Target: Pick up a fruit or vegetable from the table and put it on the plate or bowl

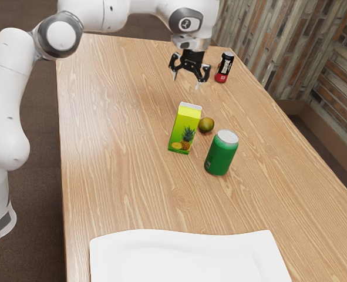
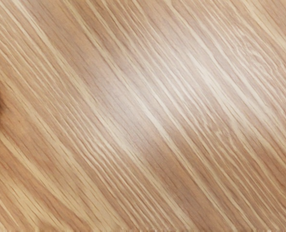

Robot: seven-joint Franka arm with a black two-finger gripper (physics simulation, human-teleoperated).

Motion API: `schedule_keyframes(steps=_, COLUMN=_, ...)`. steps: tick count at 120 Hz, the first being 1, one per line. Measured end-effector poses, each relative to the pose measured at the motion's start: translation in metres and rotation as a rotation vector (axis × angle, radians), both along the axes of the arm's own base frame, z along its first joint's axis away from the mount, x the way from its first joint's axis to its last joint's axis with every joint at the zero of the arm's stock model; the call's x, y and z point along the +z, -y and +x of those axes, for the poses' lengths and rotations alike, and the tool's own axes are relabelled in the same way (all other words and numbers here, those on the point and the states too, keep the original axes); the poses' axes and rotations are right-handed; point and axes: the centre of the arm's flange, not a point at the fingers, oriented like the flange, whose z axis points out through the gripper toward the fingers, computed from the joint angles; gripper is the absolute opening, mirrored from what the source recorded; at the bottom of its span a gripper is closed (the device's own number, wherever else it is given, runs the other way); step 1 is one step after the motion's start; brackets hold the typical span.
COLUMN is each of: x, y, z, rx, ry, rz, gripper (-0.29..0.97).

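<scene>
Exterior view: we see our tool [image 1: 187, 81] open (nothing held) above the tabletop [image 1: 120, 117]; lime [image 1: 206, 124] just beside pineapple juice carton [image 1: 185, 136], white plate [image 1: 185, 258] well apart.

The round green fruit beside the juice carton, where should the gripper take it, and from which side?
Probably from straight above, across the fruit at its widest. It is small, round and low, with the tall carton close beside it, so the top looks freest.
</scene>
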Motion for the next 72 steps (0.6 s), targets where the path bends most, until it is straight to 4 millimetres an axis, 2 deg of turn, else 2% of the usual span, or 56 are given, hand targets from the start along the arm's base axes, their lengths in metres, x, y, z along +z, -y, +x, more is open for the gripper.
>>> schedule_keyframes(steps=6, x=0.003, y=-0.005, z=-0.002, rx=0.004, ry=-0.003, rz=0.006, gripper=0.68)
schedule_keyframes(steps=9, x=0.002, y=-0.001, z=0.000, rx=-0.007, ry=-0.006, rz=0.006, gripper=0.68)
schedule_keyframes(steps=13, x=0.002, y=0.018, z=0.009, rx=-0.043, ry=-0.008, rz=0.007, gripper=0.68)
schedule_keyframes(steps=18, x=0.001, y=0.056, z=0.023, rx=-0.109, ry=-0.010, rz=0.008, gripper=0.68)
schedule_keyframes(steps=23, x=0.002, y=0.084, z=0.032, rx=-0.159, ry=-0.011, rz=0.008, gripper=0.68)
schedule_keyframes(steps=38, x=0.000, y=0.133, z=0.044, rx=-0.251, ry=-0.017, rz=0.008, gripper=0.68)
schedule_keyframes(steps=46, x=-0.006, y=0.141, z=0.046, rx=-0.272, ry=-0.026, rz=0.004, gripper=0.68)
schedule_keyframes(steps=58, x=-0.019, y=0.136, z=0.049, rx=-0.282, ry=-0.045, rz=-0.003, gripper=0.68)
schedule_keyframes(steps=72, x=-0.003, y=0.133, z=0.042, rx=-0.293, ry=-0.047, rz=0.035, gripper=0.68)
